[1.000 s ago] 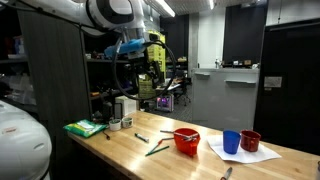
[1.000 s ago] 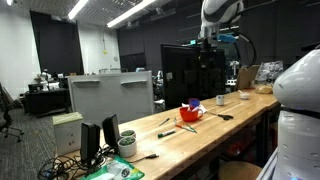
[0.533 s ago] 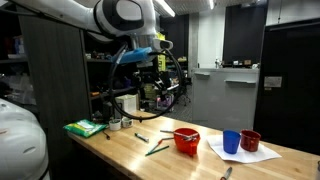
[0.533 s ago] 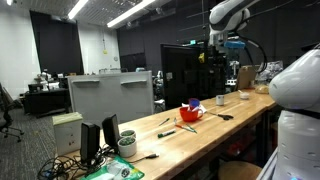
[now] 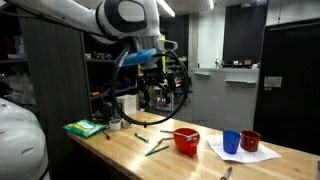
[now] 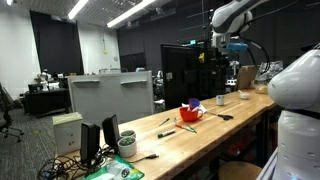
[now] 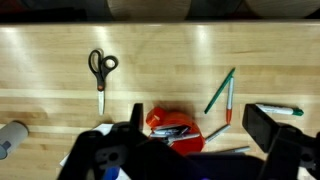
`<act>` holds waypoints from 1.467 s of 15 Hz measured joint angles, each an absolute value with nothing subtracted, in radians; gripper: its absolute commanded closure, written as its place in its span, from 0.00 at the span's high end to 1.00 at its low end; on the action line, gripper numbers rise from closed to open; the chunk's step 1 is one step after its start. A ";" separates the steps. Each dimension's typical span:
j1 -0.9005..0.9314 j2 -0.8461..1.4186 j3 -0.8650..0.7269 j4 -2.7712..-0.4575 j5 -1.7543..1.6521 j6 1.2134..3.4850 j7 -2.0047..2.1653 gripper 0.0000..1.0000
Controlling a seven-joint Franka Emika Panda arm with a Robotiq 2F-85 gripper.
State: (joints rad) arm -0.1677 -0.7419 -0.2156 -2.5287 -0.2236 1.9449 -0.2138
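Note:
My gripper (image 7: 199,122) is open, its jaws wide apart with nothing held between them. It hangs high above the wooden table (image 7: 40,60). In the wrist view a red cup (image 7: 172,128) holding several markers lies right under it, near the left finger (image 7: 137,116). Loose markers (image 7: 228,95) lie on the wood towards the right finger (image 7: 262,126). Scissors (image 7: 100,73) with black handles lie to the left. In both exterior views the gripper (image 5: 160,92) (image 6: 223,46) is well above the red cup (image 5: 186,141) (image 6: 191,112).
A blue cup (image 5: 231,142) and a second red cup (image 5: 250,140) stand on white paper (image 5: 258,155). A green and white plastic packet (image 5: 85,128) lies at the table's end beside small containers (image 5: 117,122). Loose markers (image 5: 155,148) lie near the red cup. A dark cabinet (image 5: 45,90) stands behind.
The arm has swung along the table towards the red cup and dropped slightly. The jaws stayed open. Nothing on the table moved.

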 measured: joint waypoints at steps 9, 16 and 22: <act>-0.170 -0.690 -0.244 -2.522 -0.224 1.950 -0.210 1.00; -0.204 -0.583 -0.272 -2.483 -0.224 1.968 -0.204 1.00; -0.228 -0.486 -0.284 -2.446 -0.224 2.000 -0.202 1.00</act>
State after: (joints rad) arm -0.2284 -0.4860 -0.2845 -2.4456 -0.2235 2.0000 -0.2022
